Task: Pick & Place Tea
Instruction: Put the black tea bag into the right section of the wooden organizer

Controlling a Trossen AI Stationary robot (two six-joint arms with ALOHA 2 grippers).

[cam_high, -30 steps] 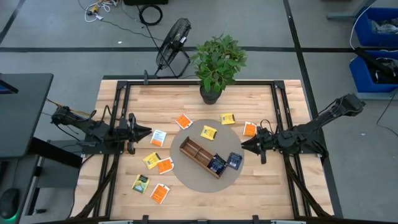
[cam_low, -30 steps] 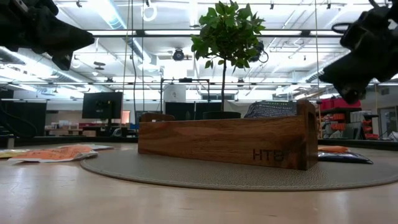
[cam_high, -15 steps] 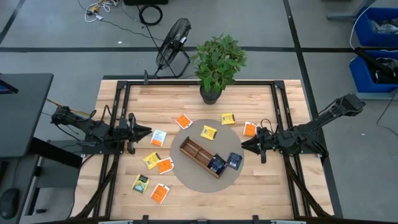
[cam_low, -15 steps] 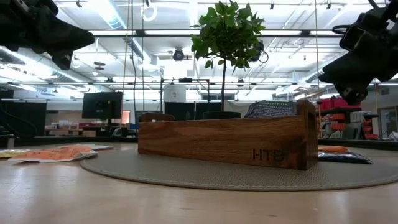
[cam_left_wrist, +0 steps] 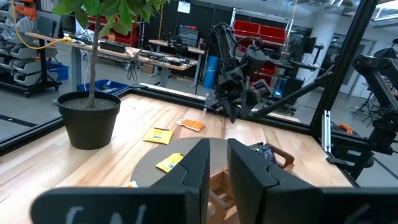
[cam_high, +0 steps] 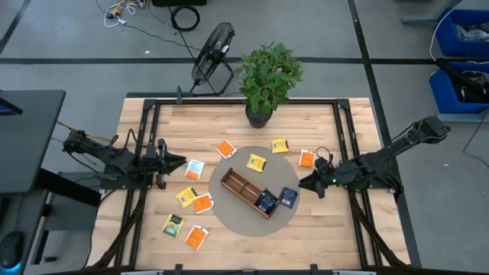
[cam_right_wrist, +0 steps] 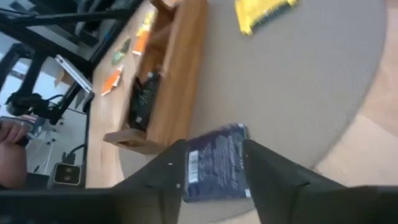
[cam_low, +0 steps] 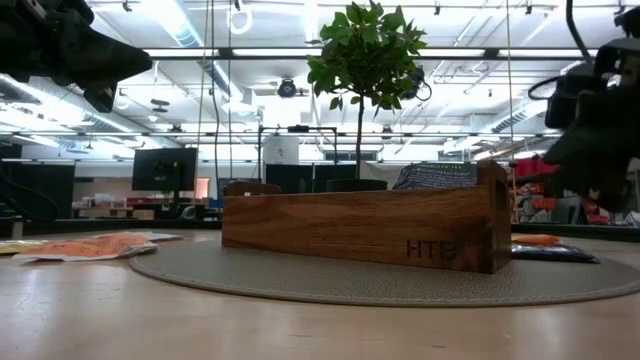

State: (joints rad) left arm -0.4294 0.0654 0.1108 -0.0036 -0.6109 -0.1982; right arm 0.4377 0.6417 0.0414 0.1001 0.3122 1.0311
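Small tea sachets lie flat around a brown wooden tray [cam_high: 243, 188] on a round grey mat [cam_high: 235, 218]. A dark blue sachet [cam_high: 288, 197] lies on the mat beside the tray's right end. Another one [cam_high: 266, 202] sits inside the tray. My right gripper [cam_high: 303, 183] hangs just right of the mat, tipped down. In the right wrist view it [cam_right_wrist: 214, 177] is open, and the blue sachet [cam_right_wrist: 214, 163] shows between its fingers, beyond them. My left gripper [cam_high: 182, 162] waits level at the table's left, its fingers [cam_left_wrist: 200, 163] a narrow gap apart with nothing between them.
Orange [cam_high: 225, 148] and yellow [cam_high: 256, 162] sachets lie on the far half, more orange, yellow and green ones [cam_high: 173, 224] at the near left. A potted plant [cam_high: 263, 80] stands at the far edge. A black frame runs along the table's sides.
My right gripper has sunk a little toward the mat's right edge, tipped its fingers downward and rolled about its own axis. No sachet has moved, nor has the tray.
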